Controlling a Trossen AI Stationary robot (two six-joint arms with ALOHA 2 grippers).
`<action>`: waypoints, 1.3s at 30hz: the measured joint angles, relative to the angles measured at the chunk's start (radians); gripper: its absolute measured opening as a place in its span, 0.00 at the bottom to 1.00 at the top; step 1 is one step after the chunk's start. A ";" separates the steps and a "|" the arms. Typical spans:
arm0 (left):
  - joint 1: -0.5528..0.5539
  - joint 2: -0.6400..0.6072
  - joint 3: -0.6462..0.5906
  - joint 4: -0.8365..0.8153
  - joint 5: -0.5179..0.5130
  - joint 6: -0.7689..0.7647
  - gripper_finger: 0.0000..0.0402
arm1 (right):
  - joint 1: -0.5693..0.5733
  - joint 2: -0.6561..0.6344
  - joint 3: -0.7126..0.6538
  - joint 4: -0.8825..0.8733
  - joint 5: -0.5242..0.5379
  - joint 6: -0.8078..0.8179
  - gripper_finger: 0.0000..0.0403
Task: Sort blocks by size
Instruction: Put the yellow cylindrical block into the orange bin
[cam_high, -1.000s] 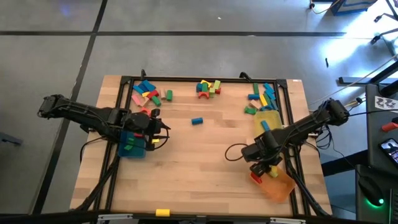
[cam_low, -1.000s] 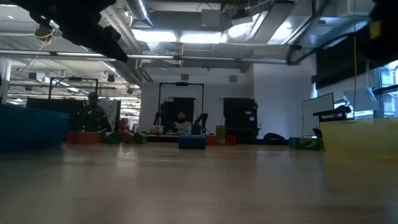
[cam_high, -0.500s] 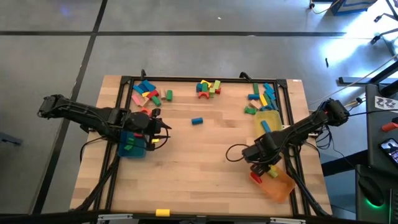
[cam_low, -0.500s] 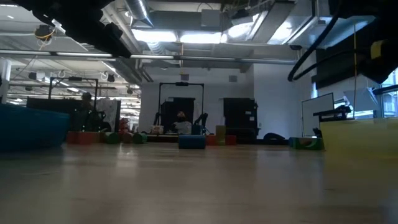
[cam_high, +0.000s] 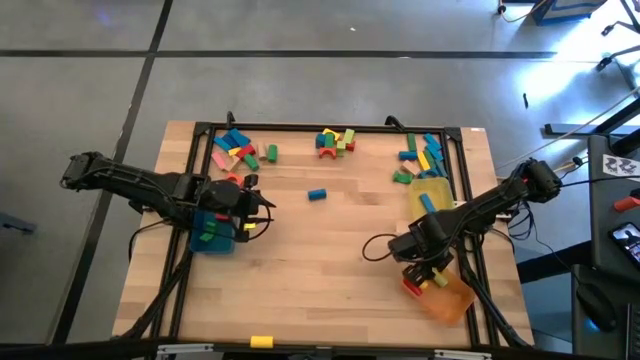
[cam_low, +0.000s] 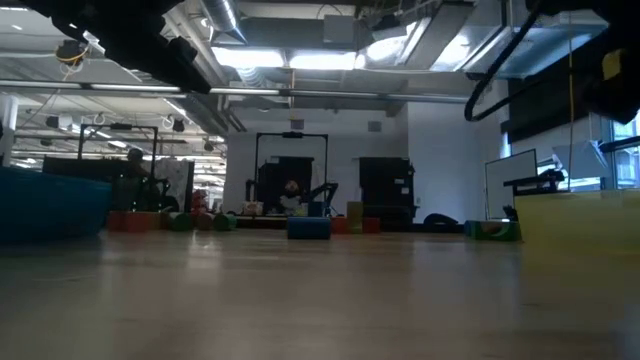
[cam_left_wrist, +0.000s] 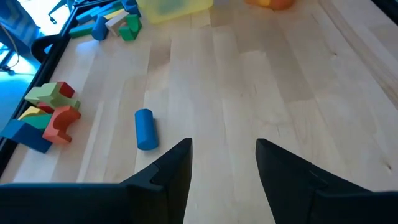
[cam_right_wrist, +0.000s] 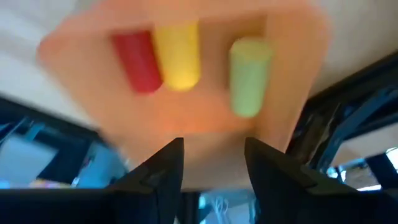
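My right gripper (cam_right_wrist: 211, 163) stands open over the orange tray (cam_right_wrist: 186, 112), fingers slanting down, nothing between them. In the tray lie a red cylinder (cam_right_wrist: 137, 61), a yellow cylinder (cam_right_wrist: 178, 56) and a green cylinder (cam_right_wrist: 247, 76), side by side on its floor. In the high view that gripper (cam_high: 430, 272) is at the table's near right. My left gripper (cam_left_wrist: 222, 163) hangs open above the wood at the left, beside the teal tray (cam_high: 212, 234). A blue cylinder (cam_left_wrist: 145, 129) lies on its side ahead of it, apart from the fingers.
Loose blocks lie in three heaps along the far edge: left (cam_high: 238, 150), middle (cam_high: 335, 140), right (cam_high: 420, 155). A yellow tray (cam_high: 430, 190) holding a blue block stands far of the orange tray. A black frame rail (cam_high: 330, 127) rims the table. Bare wood spans the middle.
Under my right gripper a yellow-green spot still shows in the orange tray beside the red cylinder. Both arms have kept their places.
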 joint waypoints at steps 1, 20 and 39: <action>0.000 0.000 0.000 -0.001 0.000 0.000 0.40 | 0.000 0.000 0.013 -0.011 -0.010 0.005 0.43; 0.000 0.000 0.000 -0.018 0.000 -0.003 0.40 | -0.172 -0.001 0.271 0.307 0.568 -0.437 0.43; -0.031 0.008 0.000 -0.068 0.081 -0.205 0.40 | -0.239 0.361 0.270 1.023 0.965 -1.288 0.43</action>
